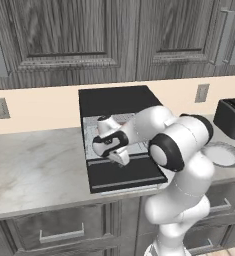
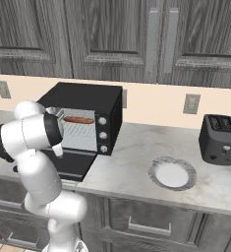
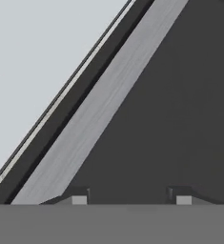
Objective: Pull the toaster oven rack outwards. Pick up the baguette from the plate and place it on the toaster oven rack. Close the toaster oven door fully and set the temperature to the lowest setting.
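- With the baguette (image 2: 78, 119) already lying on the toaster oven rack (image 2: 80, 132) inside the cavity and the plate (image 2: 172, 173) bare at lower right of the right base view, you are on the door-closing step, as I judge it.
- Your tool (image 1: 120, 159) hangs low at the centre of the left base view, just over the toaster oven door (image 1: 123, 175), which lies folded down flat toward you.
- From the hand view, the 2 fingertips (image 3: 79, 199) stand apart at the bottom edge with nothing between them; the tool grips nothing, and I cannot tell if either tip touches the panel.
- That same view shows the door's flat silver trim strip (image 3: 99, 109) running diagonally from lower left to upper right, above and left of the tips, close by but not between them.
- Next move, in my judgement: get under the door's free edge or onto the handle, then swing it up until it shuts against the toaster oven (image 2: 90, 98).
- After that, the 3 knobs (image 2: 103, 134) in a column on its right face await the lowest temperature setting.
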